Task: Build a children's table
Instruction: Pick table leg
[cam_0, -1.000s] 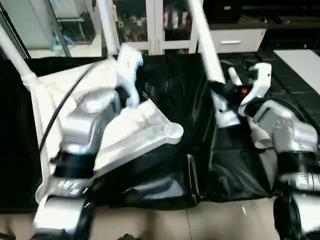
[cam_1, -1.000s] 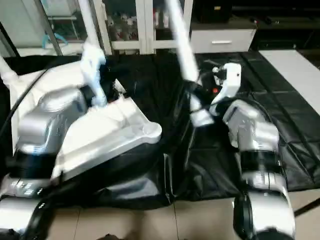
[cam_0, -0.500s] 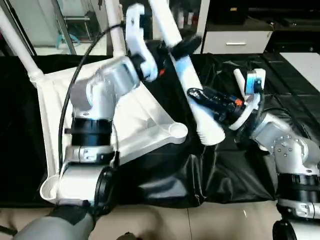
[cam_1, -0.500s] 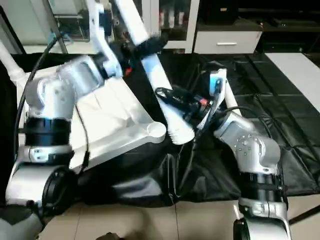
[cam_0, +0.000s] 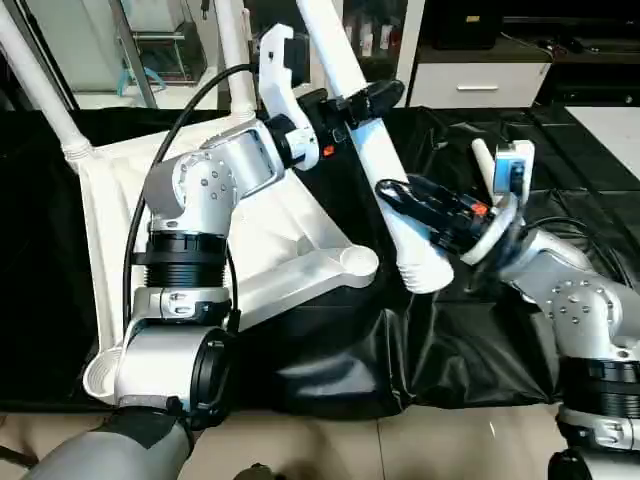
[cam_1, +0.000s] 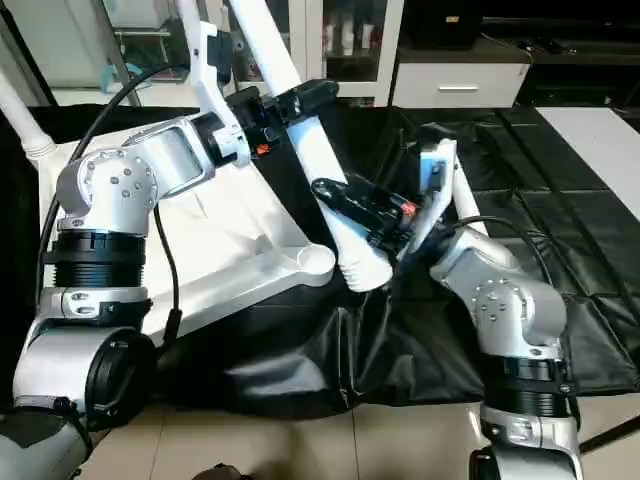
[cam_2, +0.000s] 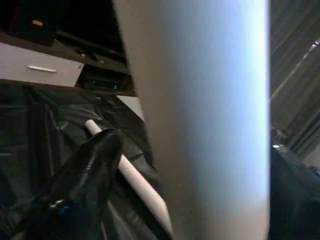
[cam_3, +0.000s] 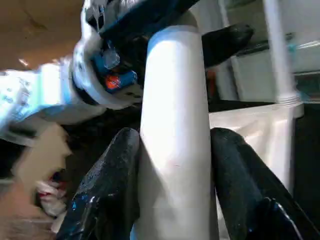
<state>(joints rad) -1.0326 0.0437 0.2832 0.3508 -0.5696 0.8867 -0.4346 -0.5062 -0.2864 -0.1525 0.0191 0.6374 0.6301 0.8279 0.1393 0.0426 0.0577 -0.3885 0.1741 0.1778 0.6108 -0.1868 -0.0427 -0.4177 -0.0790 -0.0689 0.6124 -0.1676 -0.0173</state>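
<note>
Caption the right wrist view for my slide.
Right gripper shut on white table leg, left gripper alongside higher up.

Left gripper (cam_0: 352, 103): up off the tabletop (cam_0: 290, 240), now at the leg's (cam_0: 375, 160) upper part, leg between its jaws.
Right gripper (cam_1: 352, 205): swung in, leg's lower end clamped between jaws.
Leg: tilted more.

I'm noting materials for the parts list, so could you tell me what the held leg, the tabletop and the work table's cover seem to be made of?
The leg: apparently white plastic tube, smooth with a soft sheen, ridged at its lower end. The tabletop: likely the same white moulded plastic, with raised ribs and a round corner socket. The cover: thin black sheeting, probably plastic film, glossy and creased.
</note>
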